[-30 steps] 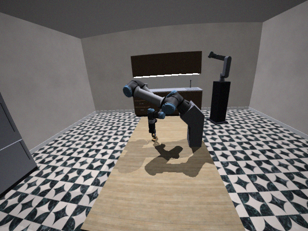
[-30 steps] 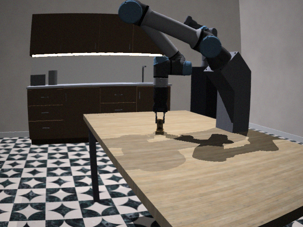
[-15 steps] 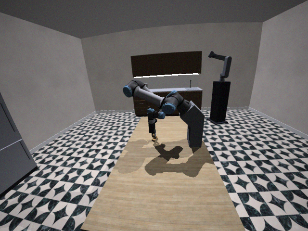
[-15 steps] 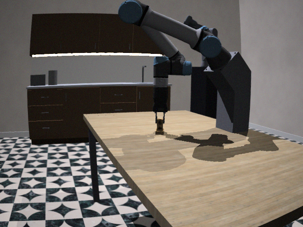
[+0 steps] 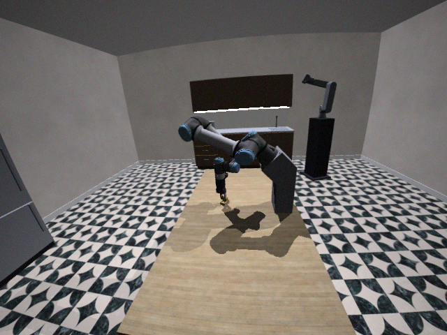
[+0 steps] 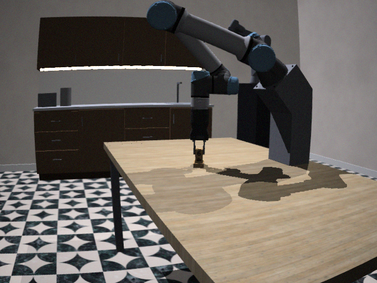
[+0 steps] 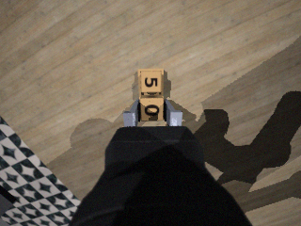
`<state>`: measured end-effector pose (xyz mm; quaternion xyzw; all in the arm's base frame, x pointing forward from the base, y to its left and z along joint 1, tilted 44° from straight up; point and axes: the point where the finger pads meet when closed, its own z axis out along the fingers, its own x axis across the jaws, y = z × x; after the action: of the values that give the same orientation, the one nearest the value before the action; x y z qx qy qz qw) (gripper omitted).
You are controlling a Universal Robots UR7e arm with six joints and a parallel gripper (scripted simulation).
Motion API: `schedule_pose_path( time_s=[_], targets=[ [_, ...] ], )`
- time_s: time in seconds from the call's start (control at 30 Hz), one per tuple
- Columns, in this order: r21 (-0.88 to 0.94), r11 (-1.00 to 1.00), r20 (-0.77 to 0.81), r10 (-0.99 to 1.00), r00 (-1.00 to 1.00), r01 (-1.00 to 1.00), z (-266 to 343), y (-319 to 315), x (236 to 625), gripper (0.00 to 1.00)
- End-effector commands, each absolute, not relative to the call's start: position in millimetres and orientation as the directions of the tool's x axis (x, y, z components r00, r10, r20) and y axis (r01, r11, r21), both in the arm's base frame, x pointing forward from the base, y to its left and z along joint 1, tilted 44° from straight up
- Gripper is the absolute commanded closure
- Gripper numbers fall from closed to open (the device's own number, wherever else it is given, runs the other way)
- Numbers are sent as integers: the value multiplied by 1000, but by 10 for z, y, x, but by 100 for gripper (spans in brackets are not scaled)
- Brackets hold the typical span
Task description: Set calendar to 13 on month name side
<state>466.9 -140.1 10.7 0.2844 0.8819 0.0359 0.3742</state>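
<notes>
Observed by remote view: the tray [image 5: 224,202] [image 6: 198,166] sits on the table [image 5: 235,288] [image 6: 258,219] [image 7: 61,52]. My gripper [image 5: 223,197] [image 6: 199,151] [image 7: 151,105] is closed on the 0-topped cube [image 6: 198,152] [image 7: 151,110], above the tray's floor. The 5-topped cube [image 6: 198,159] [image 7: 150,81] stands in the tray. Contact between cubes: I cannot tell.

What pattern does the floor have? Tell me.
Black-and-white geometric tile floor, curved star-like shapes; best in the top view.
</notes>
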Motion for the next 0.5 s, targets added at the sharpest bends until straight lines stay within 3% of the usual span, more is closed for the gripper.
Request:
schedule_pose_path(
  time_s=[0.0,0.47],
  targets=[
    [276,836,-640,528,-558,475,92,-1405,4686,40],
    [276,836,-640,528,-558,475,12,-1422,4763,40]
  ],
)
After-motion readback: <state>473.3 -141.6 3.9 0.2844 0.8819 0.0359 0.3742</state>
